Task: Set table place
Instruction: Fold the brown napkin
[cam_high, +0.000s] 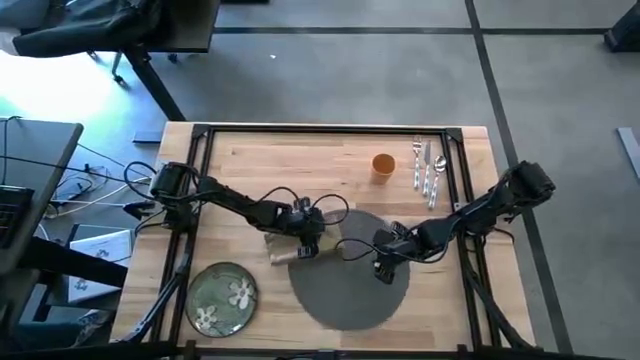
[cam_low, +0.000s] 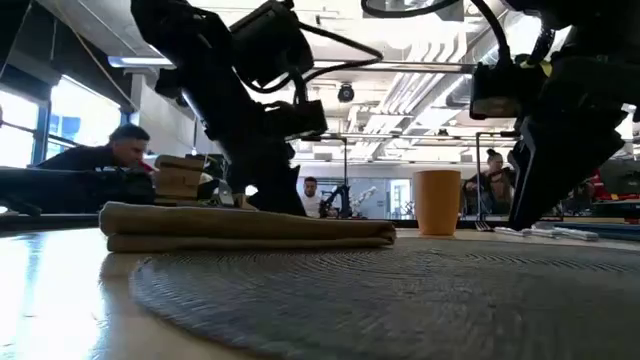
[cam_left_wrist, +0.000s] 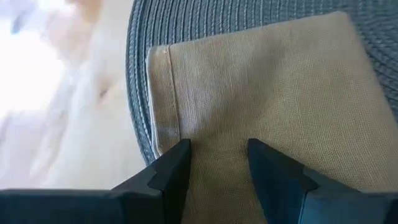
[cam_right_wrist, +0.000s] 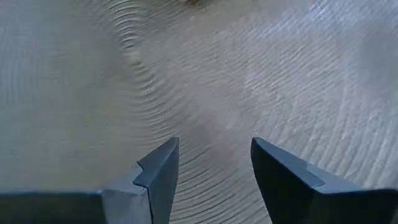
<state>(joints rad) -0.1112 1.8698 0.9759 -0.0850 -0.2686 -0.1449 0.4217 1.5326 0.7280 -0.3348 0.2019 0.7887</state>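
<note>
A folded tan napkin (cam_high: 284, 251) lies with one part on the left rim of the round dark-grey placemat (cam_high: 340, 295) and the rest on the light-wood table (cam_high: 290, 160). My left gripper (cam_left_wrist: 217, 152) stands open right over the napkin (cam_left_wrist: 267, 81), pointing down. My right gripper (cam_right_wrist: 214, 149) is open low over the placemat's right half (cam_right_wrist: 93, 93), with nothing between its fingers. The green flowered plate (cam_high: 222, 296) sits at the near left. The orange cup (cam_high: 383, 166) and the silver cutlery (cam_high: 428, 170) are at the far right. My left gripper comes at the napkin from above, its open fingers (cam_left_wrist: 177, 162) set over the cloth near a hemmed edge (cam_left_wrist: 163, 93); I cannot tell whether the tips touch it. My right gripper hovers close over the woven mat; I cannot tell whether it touches.
A thin black frame (cam_high: 330, 129) runs along the table's far edge and down both sides. A grey desk with cables (cam_high: 60, 190) stands off the table's left. People sit in the room behind the table (cam_low: 110, 160).
</note>
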